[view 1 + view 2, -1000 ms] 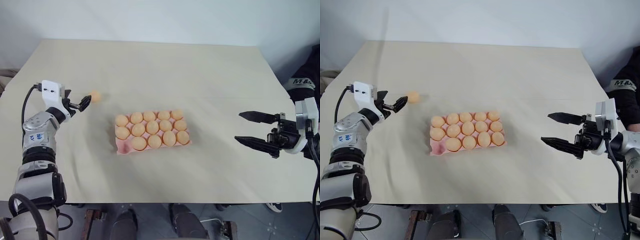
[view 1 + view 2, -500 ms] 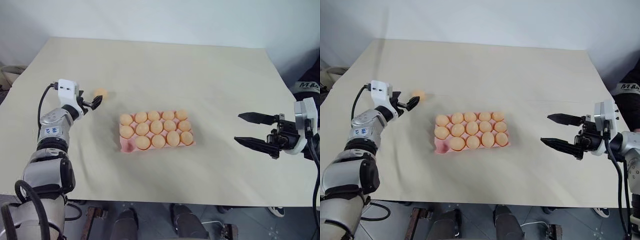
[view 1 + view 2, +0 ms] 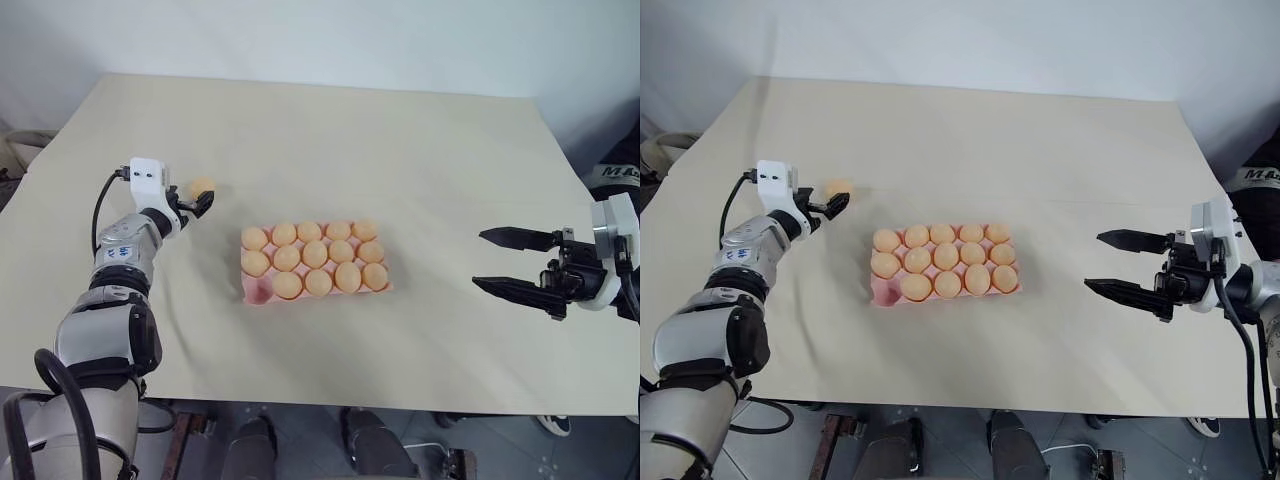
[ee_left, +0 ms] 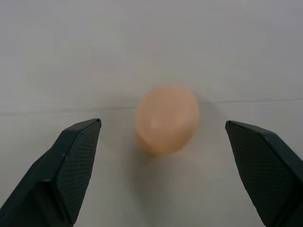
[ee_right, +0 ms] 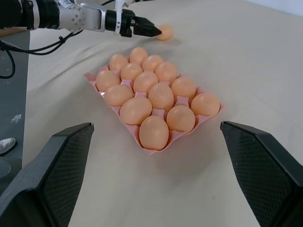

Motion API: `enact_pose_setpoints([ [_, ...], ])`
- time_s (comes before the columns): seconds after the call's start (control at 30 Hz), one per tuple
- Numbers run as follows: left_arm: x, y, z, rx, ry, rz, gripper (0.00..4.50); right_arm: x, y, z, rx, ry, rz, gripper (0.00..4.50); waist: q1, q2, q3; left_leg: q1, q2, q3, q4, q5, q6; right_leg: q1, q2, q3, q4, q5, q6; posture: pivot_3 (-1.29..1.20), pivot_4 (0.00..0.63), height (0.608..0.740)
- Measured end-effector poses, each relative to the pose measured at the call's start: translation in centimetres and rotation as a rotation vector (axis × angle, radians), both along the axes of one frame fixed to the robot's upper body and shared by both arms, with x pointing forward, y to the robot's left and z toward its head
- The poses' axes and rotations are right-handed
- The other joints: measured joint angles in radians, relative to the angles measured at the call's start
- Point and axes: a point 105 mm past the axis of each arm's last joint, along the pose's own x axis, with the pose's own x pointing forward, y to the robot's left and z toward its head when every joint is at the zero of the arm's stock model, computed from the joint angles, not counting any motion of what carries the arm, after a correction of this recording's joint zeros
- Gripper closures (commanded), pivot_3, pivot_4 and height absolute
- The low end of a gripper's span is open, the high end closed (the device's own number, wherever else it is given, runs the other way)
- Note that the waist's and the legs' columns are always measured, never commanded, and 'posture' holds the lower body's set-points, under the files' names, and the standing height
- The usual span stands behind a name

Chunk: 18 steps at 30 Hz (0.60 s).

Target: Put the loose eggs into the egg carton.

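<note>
Starting on the left side: the left gripper (image 3: 201,203) sits low over the table (image 3: 420,150), pointing at the one loose egg (image 3: 202,186) that lies on the bare tabletop by itself. From the left wrist view the egg (image 4: 166,119) sits between the two spread fingers with clear daylight on both sides, so nothing is pinched yet, the jaws are wide apart and the egg isn't touched. From the head views the fingertips are just short of the egg, right beside it.

Moving toward the middle, the egg carton (image 3: 252,293) is the pink tray lying flat on the table, well apart from the loose egg and off to its right, a bit closer to the robot. It's nearly full: fourteen eggs in the cups, and the single empty cup is the near-left corner one, where you can see bare pink.

Over on the right, the right gripper (image 3: 505,262) hangs above the table near the right edge, pointing in toward the carton but well apart from it. Its fingers (image 5: 52,175) are spread wide too, with nothing between them. Through that wrist view you can see the carton (image 5: 92,77) and the left gripper (image 5: 147,31) beyond it, next to the loose egg (image 5: 165,32).
</note>
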Motion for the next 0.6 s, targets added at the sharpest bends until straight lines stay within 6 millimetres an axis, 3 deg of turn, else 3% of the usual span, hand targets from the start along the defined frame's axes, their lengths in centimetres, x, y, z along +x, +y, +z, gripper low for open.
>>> enact_pose_setpoints([
  [0.6, 0.9, -1.5, 0.0, -0.048, 0.055, 0.043, 0.02, -0.5, 0.0, 0.1, -0.005, 0.005, -0.008, 0.00, 0.003, 0.000, 0.000, 0.000, 0.000, 0.000, 0.000, 0.000, 0.000, 0.000, 0.000, 0.000, 0.000, 0.000, 0.000, 0.00, 0.150, 0.740],
])
